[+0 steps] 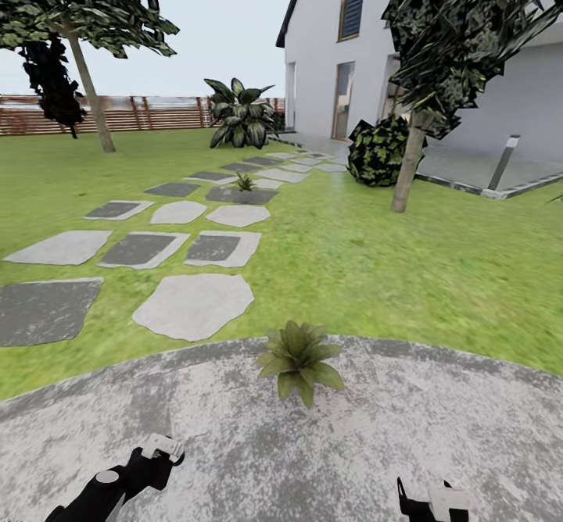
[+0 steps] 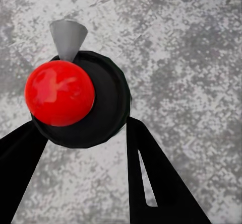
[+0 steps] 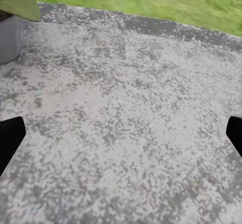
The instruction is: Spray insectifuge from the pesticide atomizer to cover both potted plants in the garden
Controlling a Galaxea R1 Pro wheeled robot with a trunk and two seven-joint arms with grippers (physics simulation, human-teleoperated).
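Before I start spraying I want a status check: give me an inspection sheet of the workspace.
Surface: mottled grey patio, bordered by lawn.
Job's things: near potted plant at the patio edge; far potted plant among the stepping slabs.
Clutter: nothing seen.
Grippers: left end effector has a dark round object with a red knob between its fingers, possibly the atomizer, grip unclear; right end effector open, holding nothing.
Cables: nothing seen.
Surroundings: trees, wooden fence, white house.
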